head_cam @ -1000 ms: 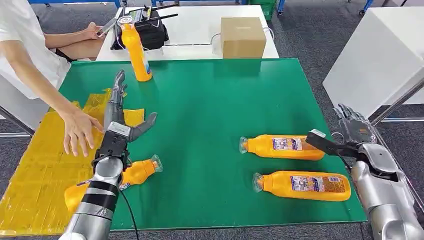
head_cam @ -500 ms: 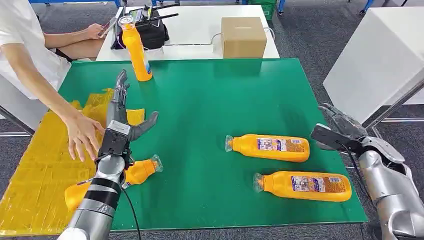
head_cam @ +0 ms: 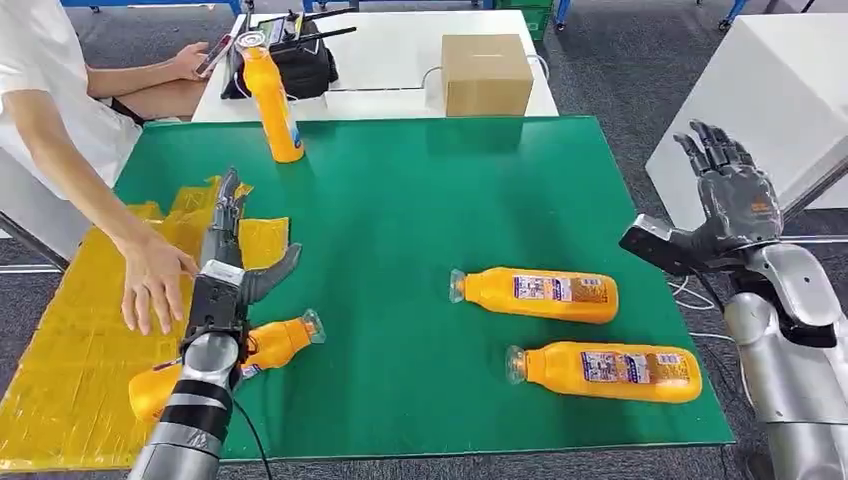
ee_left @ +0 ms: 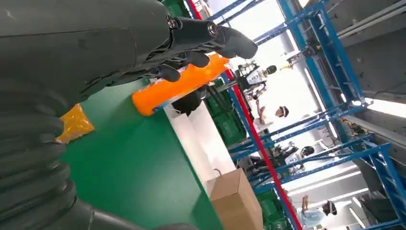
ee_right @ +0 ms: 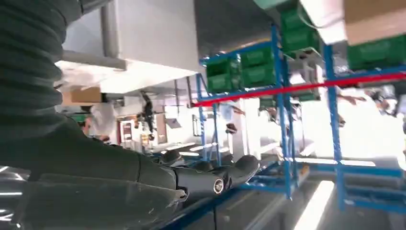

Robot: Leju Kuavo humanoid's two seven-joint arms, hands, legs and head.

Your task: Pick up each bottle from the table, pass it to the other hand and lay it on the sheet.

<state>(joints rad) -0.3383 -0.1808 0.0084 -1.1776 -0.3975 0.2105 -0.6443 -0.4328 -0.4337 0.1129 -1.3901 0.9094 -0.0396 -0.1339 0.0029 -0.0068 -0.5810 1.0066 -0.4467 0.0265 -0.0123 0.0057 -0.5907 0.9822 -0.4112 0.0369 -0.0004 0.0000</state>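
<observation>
Two orange bottles lie on the green mat at the right, one (head_cam: 540,293) farther and one (head_cam: 605,370) nearer. A third orange bottle (head_cam: 262,350) lies at the mat's left edge, its base on the yellow sheet (head_cam: 70,350), partly under my left arm. A fourth bottle (head_cam: 272,95) stands upright at the back left; the left wrist view has it (ee_left: 177,88) beyond my fingers. My left hand (head_cam: 228,255) hovers open, fingers straight, over the sheet's inner edge. My right hand (head_cam: 730,200) is raised open beyond the mat's right edge, holding nothing.
A person sits at the left with a hand (head_cam: 155,280) spread on the yellow sheet, close to my left hand. A cardboard box (head_cam: 485,72) and a black device (head_cam: 300,55) sit on the white table behind. A white block (head_cam: 760,100) stands at the right.
My right hand drew away from the farther lying bottle and rose, fingers spread upward. That bottle slid a little left. My left hand pulled back slightly toward me.
</observation>
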